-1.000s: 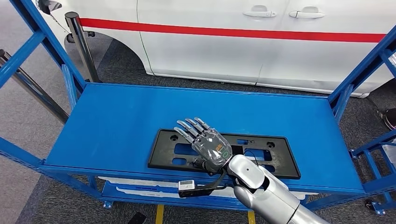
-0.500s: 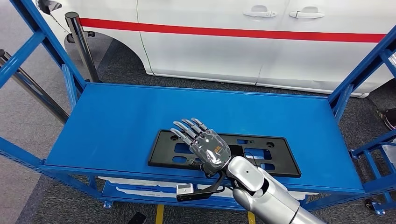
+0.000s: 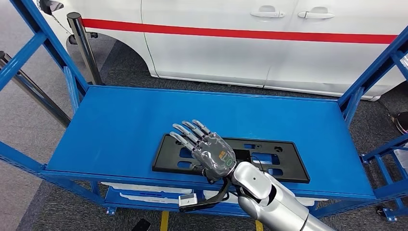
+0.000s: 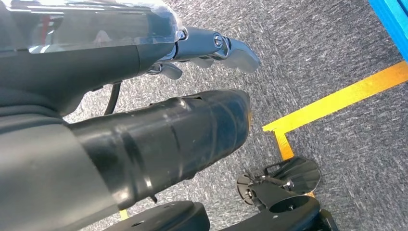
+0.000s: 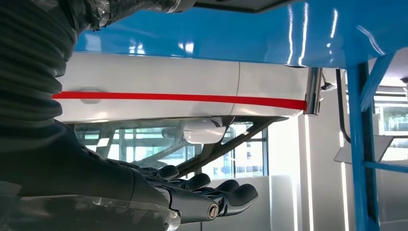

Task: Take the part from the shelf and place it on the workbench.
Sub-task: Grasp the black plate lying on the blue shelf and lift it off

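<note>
Head view: we count 1 part [image 3: 240, 156], a flat black plastic plate w/ cut-out slots, lying lower centre on the glossy blue metal shelf [image 3: 125, 125]. Our right hand [image 3: 204, 149] sits over the part's left half, fingers straight and spread, holding nothing. 1 white car [image 3: 269, 43] w/ red stripe up top.

Left wrist view: left hand [image 4: 144, 57] over grey carpet; can't tell its state. 1 yellow floor line [image 4: 337, 103].

Right wrist view: fingers [image 5: 211, 192] extended, shelf above.

Showing a black part [image 3: 269, 159] on a bright blue shelf [image 3: 120, 125], beside a white car [image 3: 269, 43] wearing a red stripe [image 3: 240, 33].
</note>
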Robot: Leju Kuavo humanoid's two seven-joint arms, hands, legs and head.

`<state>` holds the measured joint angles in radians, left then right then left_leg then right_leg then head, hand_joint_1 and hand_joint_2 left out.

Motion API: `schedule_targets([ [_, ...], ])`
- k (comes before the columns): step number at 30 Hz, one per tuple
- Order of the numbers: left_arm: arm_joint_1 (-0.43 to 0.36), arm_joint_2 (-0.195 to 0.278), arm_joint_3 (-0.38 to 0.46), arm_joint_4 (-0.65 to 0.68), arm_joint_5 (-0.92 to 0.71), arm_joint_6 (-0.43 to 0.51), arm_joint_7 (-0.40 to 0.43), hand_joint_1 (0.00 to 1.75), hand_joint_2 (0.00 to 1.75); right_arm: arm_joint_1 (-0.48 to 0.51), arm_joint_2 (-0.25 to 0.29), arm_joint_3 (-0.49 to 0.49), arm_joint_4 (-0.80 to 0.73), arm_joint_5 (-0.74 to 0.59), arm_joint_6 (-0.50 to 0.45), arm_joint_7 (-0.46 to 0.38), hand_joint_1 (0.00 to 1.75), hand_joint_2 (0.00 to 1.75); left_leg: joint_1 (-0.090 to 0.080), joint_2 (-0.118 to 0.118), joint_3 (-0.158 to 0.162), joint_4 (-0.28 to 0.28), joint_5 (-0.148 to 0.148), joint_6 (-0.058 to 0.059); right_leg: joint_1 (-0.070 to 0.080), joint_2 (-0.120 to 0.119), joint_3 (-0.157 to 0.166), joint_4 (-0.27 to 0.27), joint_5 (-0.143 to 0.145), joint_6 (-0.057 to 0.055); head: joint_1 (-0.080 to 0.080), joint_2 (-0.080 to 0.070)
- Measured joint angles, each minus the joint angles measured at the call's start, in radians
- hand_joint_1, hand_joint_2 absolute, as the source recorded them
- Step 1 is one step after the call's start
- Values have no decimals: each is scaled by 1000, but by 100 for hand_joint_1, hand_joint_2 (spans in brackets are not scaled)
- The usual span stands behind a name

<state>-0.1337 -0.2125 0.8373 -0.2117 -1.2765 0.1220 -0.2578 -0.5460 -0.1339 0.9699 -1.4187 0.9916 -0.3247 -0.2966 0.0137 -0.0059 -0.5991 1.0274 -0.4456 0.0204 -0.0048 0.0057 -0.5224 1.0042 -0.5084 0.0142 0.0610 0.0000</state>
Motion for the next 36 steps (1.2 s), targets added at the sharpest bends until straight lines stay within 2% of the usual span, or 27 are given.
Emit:
schedule_targets([
  [5,1,0,0,0,8,9,6,0,0,31,0,25,-25,-66,19,-32,0,175,0,0,0,0,0,0,0,0,0,0,0,0,0,0],
  [20,2,0,1,0,18,16,9,0,0,80,-10,61,-43,-75,14,-37,0,175,0,0,0,0,0,0,0,0,0,0,0,0,0,0],
  [32,7,1,4,0,28,18,6,0,0,114,-63,48,-42,-18,-23,-10,0,175,0,0,0,0,0,0,0,0,0,0,0,0,0,0],
  [36,8,1,7,0,33,19,3,0,0,134,-92,15,-45,27,-69,11,0,175,0,0,1,0,0,0,0,0,0,0,0,0,0,0],
])
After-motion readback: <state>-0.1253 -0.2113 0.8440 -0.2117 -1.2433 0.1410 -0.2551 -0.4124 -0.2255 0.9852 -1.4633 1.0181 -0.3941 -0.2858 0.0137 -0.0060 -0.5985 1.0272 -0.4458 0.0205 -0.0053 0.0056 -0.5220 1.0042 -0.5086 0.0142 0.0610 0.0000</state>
